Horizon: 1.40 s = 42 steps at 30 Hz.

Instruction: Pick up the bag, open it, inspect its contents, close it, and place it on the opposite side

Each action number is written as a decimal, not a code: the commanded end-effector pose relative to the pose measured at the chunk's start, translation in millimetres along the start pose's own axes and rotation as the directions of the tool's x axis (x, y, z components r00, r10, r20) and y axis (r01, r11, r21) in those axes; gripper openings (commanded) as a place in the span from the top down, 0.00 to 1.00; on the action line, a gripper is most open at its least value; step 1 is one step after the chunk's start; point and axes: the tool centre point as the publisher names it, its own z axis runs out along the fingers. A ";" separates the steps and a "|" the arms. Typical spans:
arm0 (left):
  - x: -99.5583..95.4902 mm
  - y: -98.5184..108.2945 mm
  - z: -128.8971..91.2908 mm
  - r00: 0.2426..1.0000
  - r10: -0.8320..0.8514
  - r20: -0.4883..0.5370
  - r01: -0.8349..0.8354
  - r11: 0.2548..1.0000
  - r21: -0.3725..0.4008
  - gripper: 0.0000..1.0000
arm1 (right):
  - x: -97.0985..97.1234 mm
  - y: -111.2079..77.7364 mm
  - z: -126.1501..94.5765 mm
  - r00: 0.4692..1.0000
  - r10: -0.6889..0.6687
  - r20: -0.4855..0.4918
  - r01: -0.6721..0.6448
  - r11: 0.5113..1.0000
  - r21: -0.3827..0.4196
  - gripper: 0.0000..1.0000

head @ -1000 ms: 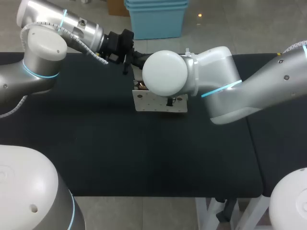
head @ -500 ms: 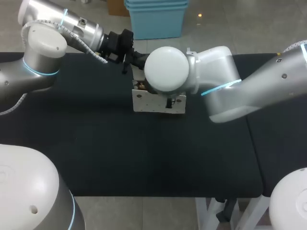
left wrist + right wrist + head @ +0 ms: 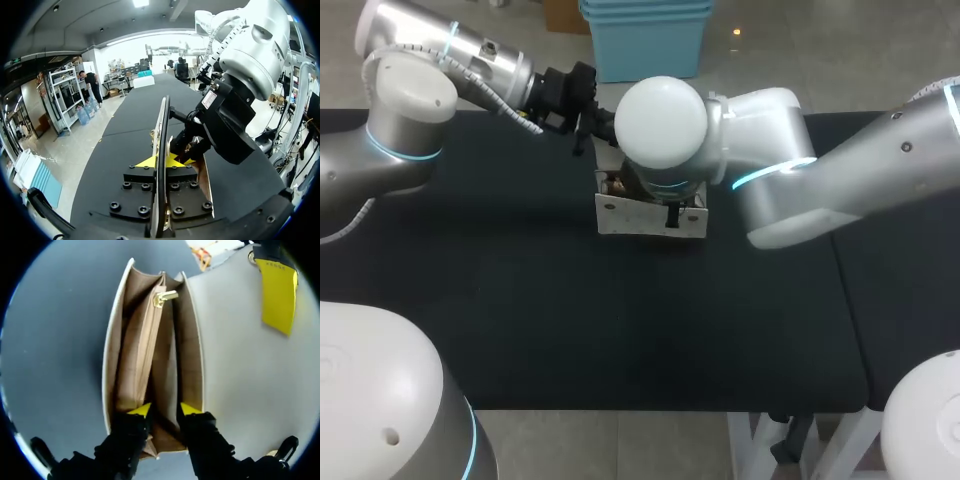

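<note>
A white bag (image 3: 630, 215) stands near the far edge of the black table, its flap raised. My left gripper (image 3: 595, 122) is behind it, shut on the flap (image 3: 161, 145), which shows edge-on between its yellow tips in the left wrist view (image 3: 162, 161). My right arm's wrist (image 3: 660, 125) hangs over the bag and hides its mouth in the head view. In the right wrist view the bag (image 3: 112, 350) gapes with tan compartments and a gold zip pull (image 3: 164, 297). My right gripper (image 3: 165, 410) stands in the mouth, tips slightly apart, gripping nothing that I can see.
The black table top (image 3: 620, 330) stretches wide on the near side of the bag. A seam (image 3: 845, 290) divides it from a second black table at the right. Both arms crowd the space just behind and above the bag.
My right wrist has shifted a little toward the far side, above the bag, and its fingers have parted from shut. The left arm holds the flap as before.
</note>
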 end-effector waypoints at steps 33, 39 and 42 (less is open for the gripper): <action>7.1 2.0 -7.3 1.000 0.011 -0.001 -0.011 1.000 0.013 1.00 | 5.1 0.4 10.4 1.000 -0.003 -0.020 0.003 1.000 0.019 0.00; 7.3 2.0 -7.1 1.000 0.011 0.000 -0.011 1.000 0.010 1.00 | 4.1 0.2 8.9 1.000 -0.001 -0.016 0.002 1.000 0.018 0.00; 7.3 2.0 -6.9 1.000 0.011 0.000 -0.011 1.000 0.009 1.00 | 3.1 -0.4 7.9 1.000 0.001 -0.013 -0.001 1.000 0.017 0.00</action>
